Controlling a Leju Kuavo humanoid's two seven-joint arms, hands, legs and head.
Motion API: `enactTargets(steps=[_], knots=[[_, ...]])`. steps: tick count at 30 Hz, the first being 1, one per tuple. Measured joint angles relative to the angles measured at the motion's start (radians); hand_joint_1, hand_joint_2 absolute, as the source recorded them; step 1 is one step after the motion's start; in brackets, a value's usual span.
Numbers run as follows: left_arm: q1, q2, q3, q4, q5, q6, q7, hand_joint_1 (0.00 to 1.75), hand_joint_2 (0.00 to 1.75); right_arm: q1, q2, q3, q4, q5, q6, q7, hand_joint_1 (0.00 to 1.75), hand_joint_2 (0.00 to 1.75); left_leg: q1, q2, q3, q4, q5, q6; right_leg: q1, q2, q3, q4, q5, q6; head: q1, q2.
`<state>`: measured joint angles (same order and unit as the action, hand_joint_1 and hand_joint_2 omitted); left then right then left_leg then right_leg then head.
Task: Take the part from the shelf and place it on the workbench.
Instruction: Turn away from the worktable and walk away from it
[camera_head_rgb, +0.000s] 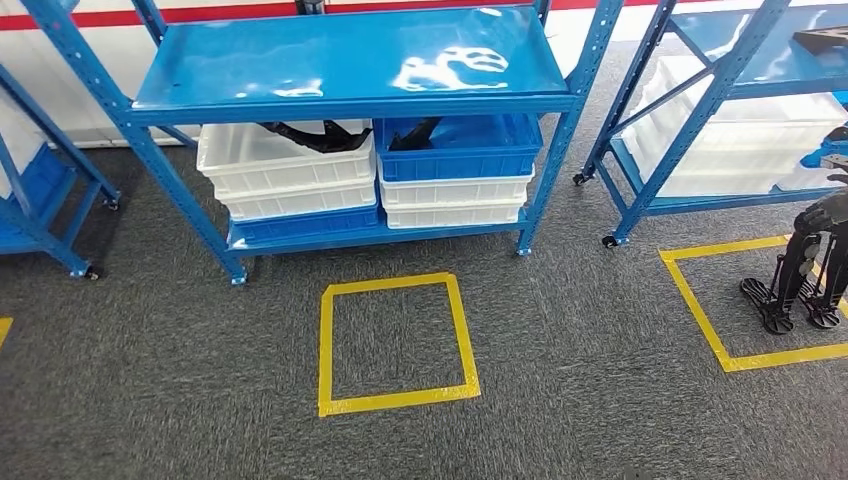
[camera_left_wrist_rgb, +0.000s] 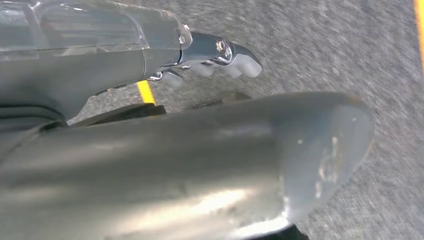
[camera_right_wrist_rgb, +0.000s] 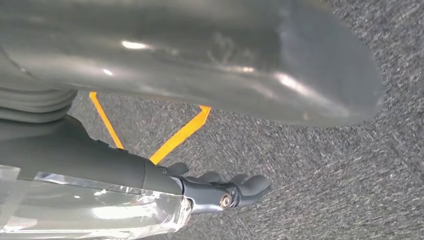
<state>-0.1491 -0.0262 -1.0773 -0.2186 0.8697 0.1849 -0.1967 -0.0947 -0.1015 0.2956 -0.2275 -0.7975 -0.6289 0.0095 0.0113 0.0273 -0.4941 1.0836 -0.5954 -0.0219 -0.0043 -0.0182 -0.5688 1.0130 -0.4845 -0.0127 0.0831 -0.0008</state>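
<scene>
A black part lies in the upper white bin on the low level of the blue shelf ahead of me. Another black part sticks out of the blue bin beside it. My left hand hangs over grey carpet, its thick thumb apart from the fingers, with nothing between them. My right hand also hangs over the carpet, its dark fingers lightly bent and holding nothing.
A yellow tape square marks the carpet in front of the shelf. A second blue shelf with white bins stands at the right. A black frame on round feet stands inside another yellow square. More blue racking stands at the left.
</scene>
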Motion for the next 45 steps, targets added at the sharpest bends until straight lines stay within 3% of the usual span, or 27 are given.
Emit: enactTargets(steps=[1, 3, 4, 5, 7, 8, 9, 11, 12, 13, 17, 21, 26, 45], knots=[[-0.002, 0.000, 0.000, 0.000, -0.001, 0.002, 0.000, 0.00, 0.87, -0.001, 0.000, 0.000, 0.000, 0.000, 0.000, 0.000, 0.00, 0.00, 0.001, -0.021, -0.020, 0.040, -0.034, -0.001, -0.001, 0.008, 0.002, -0.003, 0.003, -0.002, -0.008, 0.000], [-0.001, 0.000, -0.001, 0.000, -0.002, 0.004, 0.000, 0.00, 1.75, -0.002, 0.000, 0.000, 0.000, 0.000, 0.000, 0.000, 0.00, 0.00, 0.001, -0.034, -0.081, 0.146, -0.096, -0.001, 0.002, 0.029, 0.000, -0.003, 0.003, -0.006, -0.022, 0.000], [0.000, 0.000, -0.001, 0.000, -0.003, 0.005, 0.000, 0.00, 1.75, 0.000, 0.000, 0.000, 0.000, -0.001, 0.000, 0.000, 0.00, 0.00, 0.001, -0.034, -0.107, 0.181, -0.106, -0.002, 0.004, 0.038, 0.000, -0.003, 0.002, -0.006, -0.027, 0.000], [0.001, 0.000, -0.002, 0.000, -0.005, 0.006, -0.001, 0.00, 1.75, 0.001, 0.000, 0.000, 0.000, -0.001, 0.000, 0.000, 0.00, 0.00, 0.001, -0.033, -0.119, 0.185, -0.094, -0.004, 0.005, 0.048, 0.000, -0.002, 0.001, -0.007, -0.029, 0.000], [0.002, 0.001, -0.005, 0.000, -0.007, 0.010, -0.002, 0.00, 1.75, 0.003, 0.001, 0.000, 0.000, -0.005, -0.001, 0.000, 0.00, 0.00, 0.001, -0.044, -0.098, 0.095, -0.014, -0.004, 0.006, 0.068, 0.003, 0.000, -0.002, -0.005, -0.032, 0.000], [0.002, 0.001, -0.006, 0.000, -0.008, 0.012, -0.002, 0.00, 1.75, 0.003, 0.001, 0.000, 0.000, -0.006, -0.003, 0.000, 0.00, 0.00, 0.001, -0.061, -0.081, 0.036, 0.022, 0.001, 0.006, 0.077, 0.003, 0.001, -0.004, -0.003, -0.033, 0.000], [0.002, 0.001, -0.006, 0.000, -0.009, 0.015, 0.000, 0.00, 1.75, 0.002, 0.002, 0.000, 0.000, -0.007, -0.007, 0.001, 0.00, 0.00, 0.002, -0.074, -0.069, -0.009, 0.036, 0.007, 0.006, 0.085, 0.002, 0.004, -0.005, 0.000, -0.035, 0.000], [0.001, 0.000, -0.007, 0.000, -0.011, 0.021, 0.008, 0.00, 1.75, 0.003, 0.004, 0.002, 0.000, -0.004, -0.017, 0.009, 0.00, 0.00, 0.001, -0.088, -0.063, -0.040, 0.043, 0.019, 0.005, 0.097, -0.003, 0.006, -0.007, 0.011, -0.038, 0.000], [0.001, -0.001, -0.007, 0.000, -0.011, 0.024, 0.013, 0.00, 1.75, 0.004, 0.004, 0.004, 0.000, -0.001, -0.021, 0.014, 0.00, 0.00, 0.001, -0.082, -0.062, -0.043, 0.046, 0.021, 0.005, 0.101, -0.004, 0.008, -0.009, 0.014, -0.039, 0.000], [0.000, -0.001, -0.007, 0.000, -0.011, 0.026, 0.017, 0.00, 1.75, 0.005, 0.004, 0.005, 0.000, 0.001, -0.023, 0.019, 0.00, 0.00, 0.001, -0.079, -0.061, -0.045, 0.059, 0.022, 0.005, 0.104, -0.002, 0.008, -0.011, 0.014, -0.038, 0.000], [-0.003, -0.007, -0.008, 0.000, -0.013, 0.028, 0.031, 0.00, 1.75, 0.004, 0.005, 0.012, 0.000, 0.009, -0.017, 0.045, 0.00, 0.00, 0.000, -0.071, -0.059, -0.047, 0.062, 0.025, 0.003, 0.106, 0.002, 0.000, -0.010, 0.008, -0.034, 0.000], [-0.003, -0.011, -0.013, 0.000, -0.015, 0.024, 0.053, 0.00, 1.75, 0.004, 0.005, 0.025, 0.000, 0.012, 0.019, 0.057, 0.00, 1.75, -0.003, -0.067, -0.060, -0.047, 0.060, 0.033, 0.001, 0.107, 0.004, -0.006, -0.009, 0.013, -0.028, 0.000], [0.012, -0.010, 0.000, -0.002, -0.058, 0.007, 0.078, 0.00, 1.75, 0.020, 0.007, 0.029, -0.003, 0.061, 0.083, 0.045, 0.00, 1.75, -0.005, -0.064, -0.059, -0.047, 0.056, 0.039, -0.002, 0.109, 0.005, -0.010, -0.011, 0.031, -0.027, 0.000], [0.115, -0.002, 0.295, -0.042, -0.406, -0.072, 0.128, 0.00, 1.75, 0.112, 0.030, -0.007, -0.044, 0.380, 0.320, 0.023, 0.00, 1.75, -0.005, -0.060, -0.059, -0.050, 0.054, 0.040, -0.002, 0.110, 0.005, -0.009, -0.014, 0.033, -0.026, 0.000]])
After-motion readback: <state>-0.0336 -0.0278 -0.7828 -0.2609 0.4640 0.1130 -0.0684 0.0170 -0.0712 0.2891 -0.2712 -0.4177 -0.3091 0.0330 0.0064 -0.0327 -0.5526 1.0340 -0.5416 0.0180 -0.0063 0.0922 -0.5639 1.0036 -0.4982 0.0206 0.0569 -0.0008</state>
